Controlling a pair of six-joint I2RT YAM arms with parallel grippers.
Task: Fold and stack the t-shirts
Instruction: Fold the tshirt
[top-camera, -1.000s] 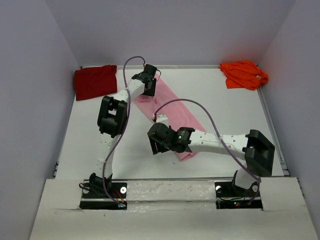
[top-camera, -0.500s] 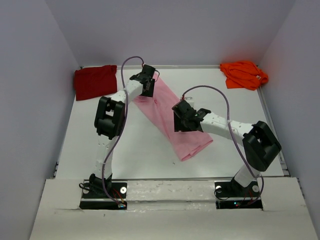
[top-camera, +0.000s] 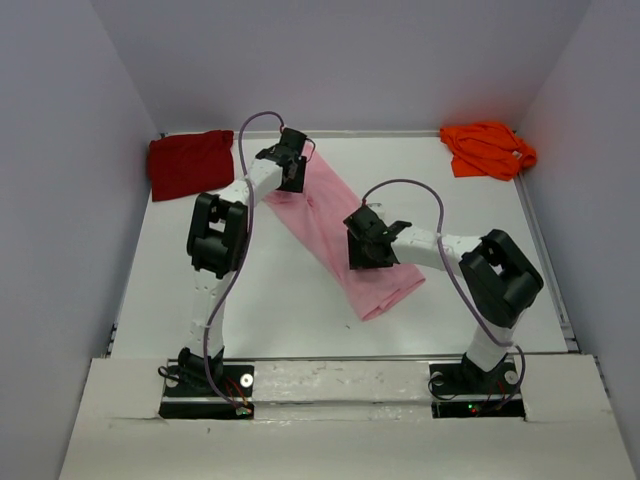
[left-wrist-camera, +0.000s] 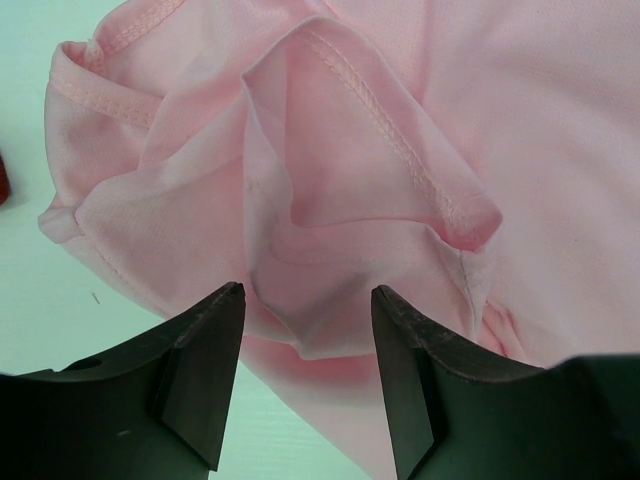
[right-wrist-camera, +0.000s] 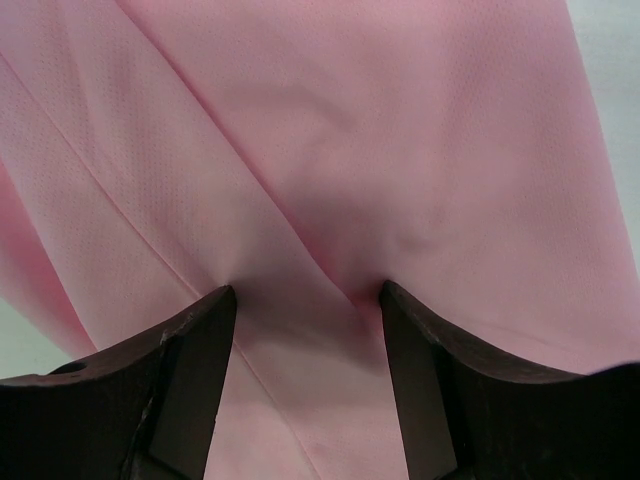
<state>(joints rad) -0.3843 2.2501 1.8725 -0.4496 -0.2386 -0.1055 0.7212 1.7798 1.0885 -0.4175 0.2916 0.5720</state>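
The light pink t-shirt lies folded in a long strip, running diagonally from back left to front right. My left gripper is open over its far end, above a bunched sleeve and hem. My right gripper is open over the strip's middle, with its fingertips pressing on the pink cloth. The dark red t-shirt lies folded at the back left. The bright orange t-shirt lies crumpled at the back right.
The white table is walled by grey panels on the left, back and right. Purple cables loop over both arms. A raised rail runs along the near edge by the arm bases.
My right arm has swung from the shirt's near end back and to the right, over the strip's middle. The left gripper has stayed at the far end.
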